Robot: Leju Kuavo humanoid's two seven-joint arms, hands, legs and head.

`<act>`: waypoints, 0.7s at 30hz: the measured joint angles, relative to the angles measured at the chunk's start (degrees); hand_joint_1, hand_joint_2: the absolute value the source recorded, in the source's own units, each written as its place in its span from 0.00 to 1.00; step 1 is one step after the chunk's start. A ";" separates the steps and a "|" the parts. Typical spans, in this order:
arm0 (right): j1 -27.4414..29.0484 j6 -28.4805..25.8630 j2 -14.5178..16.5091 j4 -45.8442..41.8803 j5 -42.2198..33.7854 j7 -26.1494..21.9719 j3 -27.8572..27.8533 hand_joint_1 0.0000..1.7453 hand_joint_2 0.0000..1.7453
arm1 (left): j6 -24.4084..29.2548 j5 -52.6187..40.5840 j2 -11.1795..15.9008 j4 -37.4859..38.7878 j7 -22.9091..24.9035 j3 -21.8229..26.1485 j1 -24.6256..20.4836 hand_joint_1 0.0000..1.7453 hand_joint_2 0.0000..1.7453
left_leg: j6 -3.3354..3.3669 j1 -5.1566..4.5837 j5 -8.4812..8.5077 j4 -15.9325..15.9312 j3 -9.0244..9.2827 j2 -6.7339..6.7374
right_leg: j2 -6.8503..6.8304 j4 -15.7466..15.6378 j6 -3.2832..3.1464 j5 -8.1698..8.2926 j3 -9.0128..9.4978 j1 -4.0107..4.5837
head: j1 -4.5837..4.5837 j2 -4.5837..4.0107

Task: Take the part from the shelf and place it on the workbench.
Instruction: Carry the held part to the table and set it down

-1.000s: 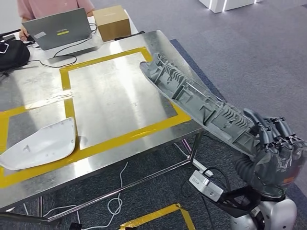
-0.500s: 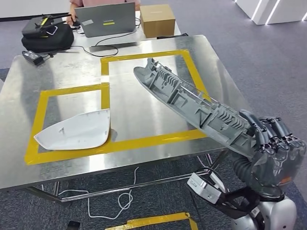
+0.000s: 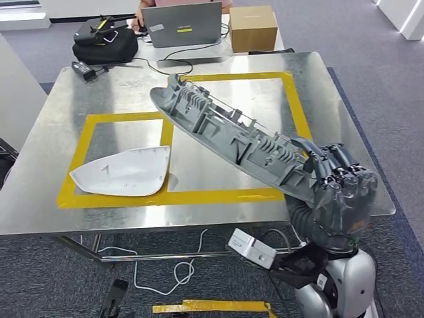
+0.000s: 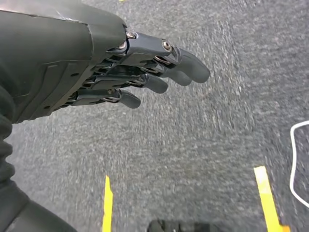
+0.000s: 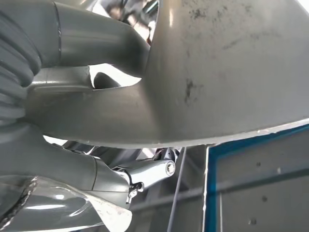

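With the view now swung square to the counter [image 3: 45, 205], the right hand [image 3: 340, 192] grips the grey part [image 3: 225, 129], apparently above the right taped square, while the left hand [image 4: 109, 67] hangs empty, fingers apart.

1. The part [image 3: 235, 136]: its near end is buried inside the right hand [image 3: 340, 199], so how the fingers sit on it there cannot be told. In the right wrist view the part [image 5: 226, 67] runs off the picture's edges.
2. The bench [image 3: 45, 192]: the surface under the raised part is hidden from the head camera.
3. A person [image 3: 145, 8] behind the laptop [image 3: 182, 25] is cut off by the picture's edge; just an arm and a strip of pink clothing can be seen.
4. The labels on the laptop lid are too small to read.
5. Left hand [image 4: 109, 63]: the carpet under it is motion-blurred, and a dark object [image 4: 178, 226] is cut by the edge, unidentifiable.
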 joint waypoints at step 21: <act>-13.77 3.38 -10.01 7.66 -0.13 20.03 20.75 1.00 1.00 | 3.94 2.27 0.11 9.34 8.75 -12.95 -11.16 0.00 1.00 | 1.28 -0.42 6.52 -15.65 6.81 -0.05 | -0.49 -0.70 1.55 0.24 -0.01 0.33 | 0.14 0.00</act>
